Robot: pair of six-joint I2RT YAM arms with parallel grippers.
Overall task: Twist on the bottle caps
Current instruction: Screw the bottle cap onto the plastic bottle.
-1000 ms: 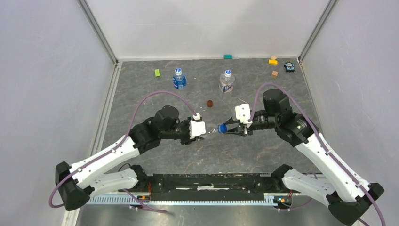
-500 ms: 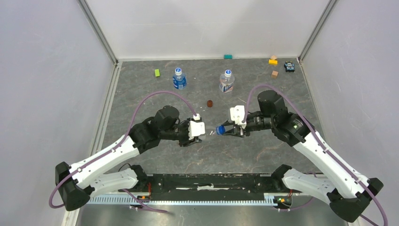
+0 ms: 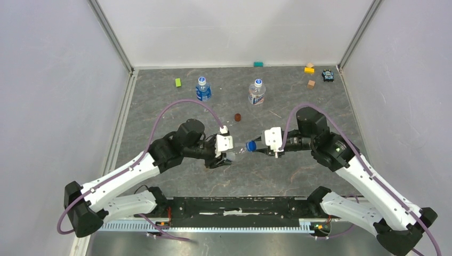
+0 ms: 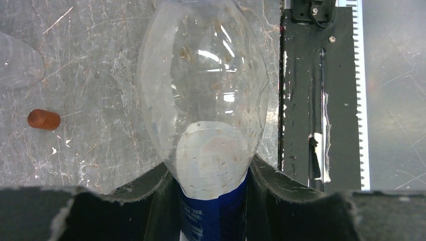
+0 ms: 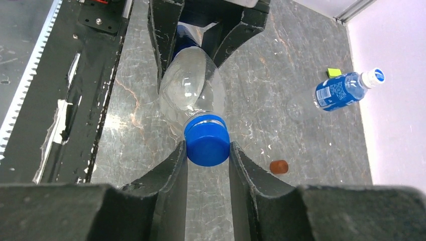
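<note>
My left gripper [image 3: 226, 156] [image 4: 210, 168] is shut on a clear bottle [image 4: 203, 90] at its blue label and holds it tilted above the table, neck pointing up and right. The solid blue cap [image 5: 206, 145] [image 3: 250, 145] sits on that bottle's [image 5: 191, 93] neck, pinched between the fingers of my right gripper [image 5: 207, 150] [image 3: 255, 146]. Two more bottles [image 3: 202, 89] [image 3: 256, 92] stand upright at the back, each with a whitish-blue cap [image 3: 201, 80] [image 3: 258, 82] on top.
A dark red-brown disc [image 3: 237, 117] [image 5: 279, 166] lies on the table just beyond the grippers. A green block [image 3: 178, 82], a teal block [image 3: 258, 64], a yellow block [image 3: 309, 69] and a tan block [image 3: 311, 84] lie along the back. The black rail [image 4: 301, 100] runs along the near edge.
My right wrist has rolled while gripping the blue cap at the bottle's neck, after nudging slightly left. The left gripper and its bottle have barely shifted.
</note>
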